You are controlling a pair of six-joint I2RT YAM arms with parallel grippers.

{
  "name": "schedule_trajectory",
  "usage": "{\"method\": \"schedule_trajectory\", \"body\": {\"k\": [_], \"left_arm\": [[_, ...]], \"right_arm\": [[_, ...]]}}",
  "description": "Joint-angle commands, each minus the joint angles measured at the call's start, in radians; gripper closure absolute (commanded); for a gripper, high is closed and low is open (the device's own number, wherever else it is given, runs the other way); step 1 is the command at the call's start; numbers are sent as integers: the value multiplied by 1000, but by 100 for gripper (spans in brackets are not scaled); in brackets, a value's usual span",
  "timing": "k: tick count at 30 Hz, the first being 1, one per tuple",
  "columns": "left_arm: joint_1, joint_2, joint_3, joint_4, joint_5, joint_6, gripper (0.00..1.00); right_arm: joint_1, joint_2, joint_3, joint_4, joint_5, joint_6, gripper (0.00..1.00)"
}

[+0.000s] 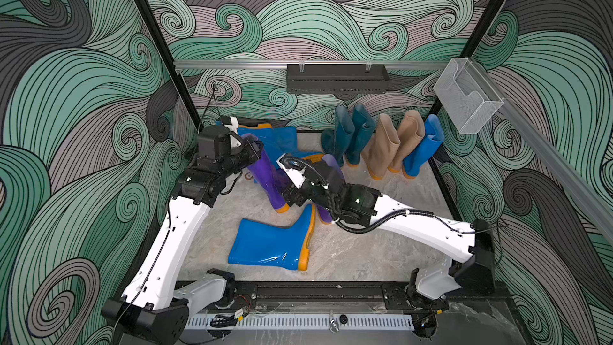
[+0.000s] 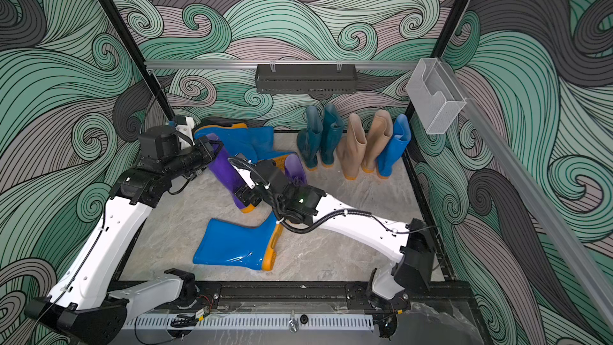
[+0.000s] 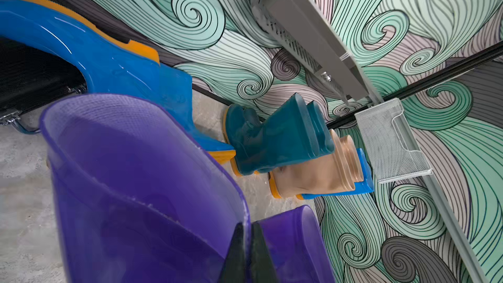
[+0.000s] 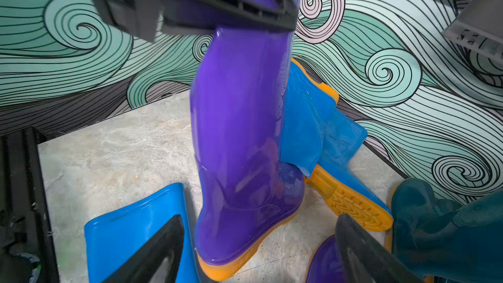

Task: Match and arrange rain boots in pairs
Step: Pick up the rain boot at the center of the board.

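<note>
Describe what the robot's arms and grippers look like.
The left arm and right arm have glossy white shells with black joints. A black corrugated cable loops along the right. The left gripper and right gripper have black tapered fingers.

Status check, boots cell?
Left tool shut on purple boot cuff. Right tool open by its foot. Blue boot lying flat alongside.

There are four blue boots (image 1: 272,243), two purple boots (image 1: 263,179), two dark teal boots (image 1: 341,134) and two beige boots (image 1: 384,147), making ten in all.
</note>
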Motion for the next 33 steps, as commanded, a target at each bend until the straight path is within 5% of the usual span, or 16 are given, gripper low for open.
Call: {"method": "schedule_trajectory", "body": {"k": [1, 8, 18, 25, 28, 33], "left_arm": [[-18, -13, 98, 110, -38, -17, 100], [-36, -10, 136, 95, -86, -14, 100], [-60, 20, 198, 92, -90, -24, 100], [-62, 19, 204, 99, -88, -42, 100], [-64, 24, 210, 102, -84, -45, 100], [-65, 35, 218, 108, -74, -55, 100]], "right_arm": [[11, 33, 49, 101, 24, 8, 13], [58, 96, 55, 203, 42, 12, 12], [100, 171, 83, 283, 362, 66, 12], [98, 183, 5, 476, 434, 26, 18], [94, 188, -3, 503, 409, 15, 25], [94, 185, -3, 499, 355, 24, 52]]}}
